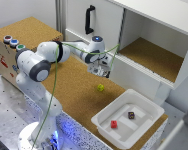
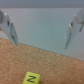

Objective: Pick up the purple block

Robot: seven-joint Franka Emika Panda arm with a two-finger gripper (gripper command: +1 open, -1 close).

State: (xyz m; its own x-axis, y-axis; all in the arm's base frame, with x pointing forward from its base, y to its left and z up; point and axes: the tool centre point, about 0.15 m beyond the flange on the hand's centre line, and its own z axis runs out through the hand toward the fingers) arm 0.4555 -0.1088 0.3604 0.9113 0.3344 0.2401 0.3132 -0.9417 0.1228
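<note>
The purple block (image 1: 131, 115) is a tiny dark cube lying inside the white tray (image 1: 146, 101) at the exterior view's lower right, beside a bright red cube (image 1: 114, 124). My gripper (image 1: 105, 73) hangs over the cork table near the white cabinet, well away from the tray and up to its left in the exterior view. Its jaws stand wide apart with nothing between them. In the wrist view the two fingers (image 2: 12, 31) frame the cabinet wall, and a yellow cube (image 2: 31, 78) lies on the cork. The purple block is out of the wrist view.
The yellow cube (image 1: 100, 87) sits on the cork table (image 1: 69, 85) between the gripper and the tray. An open white cabinet (image 1: 154, 50) with a black handle (image 1: 89, 20) stands behind. A wooden box with coloured buttons (image 1: 13, 42) is at the exterior view's left.
</note>
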